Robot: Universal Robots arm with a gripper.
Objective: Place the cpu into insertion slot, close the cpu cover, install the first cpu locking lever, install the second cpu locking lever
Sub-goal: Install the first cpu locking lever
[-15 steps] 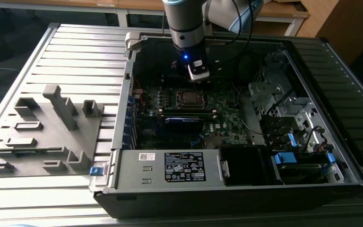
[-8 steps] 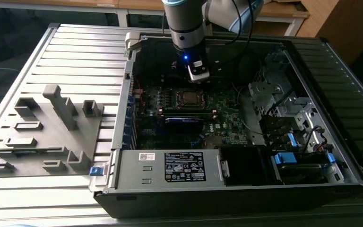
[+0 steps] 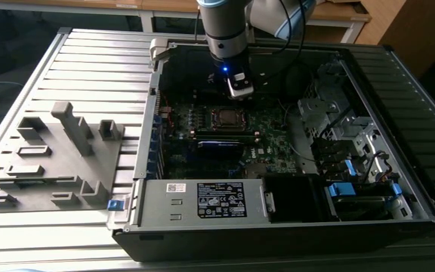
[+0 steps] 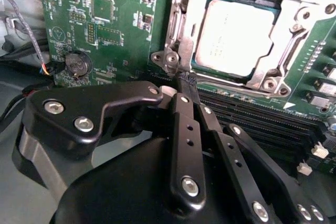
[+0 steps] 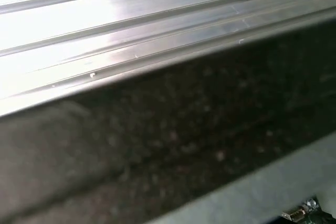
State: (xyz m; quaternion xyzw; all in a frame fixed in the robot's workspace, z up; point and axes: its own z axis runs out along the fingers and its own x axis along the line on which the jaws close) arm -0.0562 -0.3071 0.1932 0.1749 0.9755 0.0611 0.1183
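Gripper (image 4: 187, 80) poised beside the socket, fingertips pinched together on nothing.
Arm reaches straight down into the open computer case (image 3: 278, 226) from the far side; in front of the fingertips, the cpu (image 4: 236, 36) sits in its slot, the cpu cover (image 4: 181, 30) down around it.

Arm (image 3: 225, 28) upright, fingers (image 4: 185, 109) together

cpu (image 4: 235, 36) in its socket, cpu cover (image 4: 181, 35) around it.
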